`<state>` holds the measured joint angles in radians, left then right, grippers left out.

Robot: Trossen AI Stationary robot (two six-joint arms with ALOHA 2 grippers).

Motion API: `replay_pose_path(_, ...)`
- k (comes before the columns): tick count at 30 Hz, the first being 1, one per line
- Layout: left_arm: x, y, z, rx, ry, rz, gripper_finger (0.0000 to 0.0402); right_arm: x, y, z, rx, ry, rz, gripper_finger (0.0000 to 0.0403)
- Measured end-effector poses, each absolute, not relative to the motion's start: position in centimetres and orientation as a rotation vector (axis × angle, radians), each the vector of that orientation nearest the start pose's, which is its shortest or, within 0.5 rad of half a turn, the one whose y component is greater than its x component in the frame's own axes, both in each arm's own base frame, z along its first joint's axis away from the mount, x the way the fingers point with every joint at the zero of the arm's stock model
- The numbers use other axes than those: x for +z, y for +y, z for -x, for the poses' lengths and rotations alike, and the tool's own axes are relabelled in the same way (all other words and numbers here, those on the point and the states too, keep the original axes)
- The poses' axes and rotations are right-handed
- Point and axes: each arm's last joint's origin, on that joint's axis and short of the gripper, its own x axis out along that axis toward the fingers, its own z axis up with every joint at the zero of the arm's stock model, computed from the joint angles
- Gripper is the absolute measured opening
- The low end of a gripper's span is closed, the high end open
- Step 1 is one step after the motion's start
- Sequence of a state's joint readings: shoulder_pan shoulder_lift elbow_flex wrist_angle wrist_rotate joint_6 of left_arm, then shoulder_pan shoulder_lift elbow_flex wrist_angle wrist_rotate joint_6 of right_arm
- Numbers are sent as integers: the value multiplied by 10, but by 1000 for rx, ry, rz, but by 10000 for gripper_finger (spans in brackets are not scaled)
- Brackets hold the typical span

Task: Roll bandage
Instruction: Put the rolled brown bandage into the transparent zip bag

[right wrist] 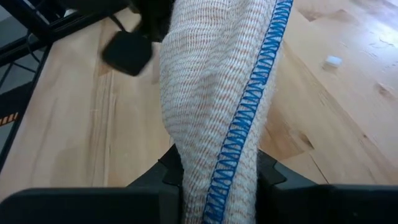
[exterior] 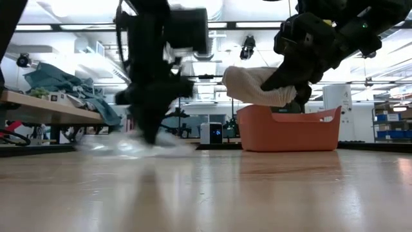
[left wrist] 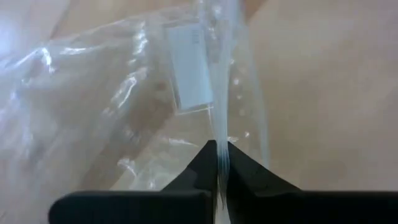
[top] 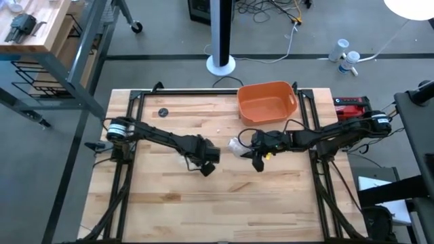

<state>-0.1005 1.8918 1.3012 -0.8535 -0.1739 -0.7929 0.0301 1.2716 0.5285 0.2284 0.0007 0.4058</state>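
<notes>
The bandage (top: 237,145) is an off-white gauze bundle with a blue stitched edge (right wrist: 249,118), held above the table's middle by my right gripper (top: 258,160), which is shut on it. It also shows in the low view (exterior: 254,86), clear of the table. My left gripper (top: 207,165) is shut on a crumpled clear plastic wrapper (left wrist: 124,99) just left of the bandage. The wrapper's lower part (exterior: 129,145) lies on the table. My left gripper pinches a thin gathered fold of the clear wrapper (left wrist: 221,140) between its two fingers, pointing down from above. The wrapper spreads out below the fingers onto the table. My right gripper pinches the gauze bundle (right wrist: 214,155) between its two fingers, several layers thick. The bundle sticks out past the fingertips toward the left arm, lifted clear of the table.
An orange tub (top: 266,100) stands at the far edge, right of the middle, behind the bandage in the low view (exterior: 290,129). A small dark round thing (top: 163,112) lies at the far left. A small white scrap (right wrist: 334,61) lies on the wood.
</notes>
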Motion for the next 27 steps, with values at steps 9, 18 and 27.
replay_pose_path(9, 238, -20, -350, 645, 871, 452, 1, 197, 16, -249, -25, 425, -387, 81)
replay_pose_path(18, 245, -17, -363, 636, 716, 428, 0, 205, 22, -253, -30, 334, -375, 81)
replay_pose_path(27, 250, -28, -379, 556, 578, 311, 0, 199, 20, -251, -130, 381, -431, 81)
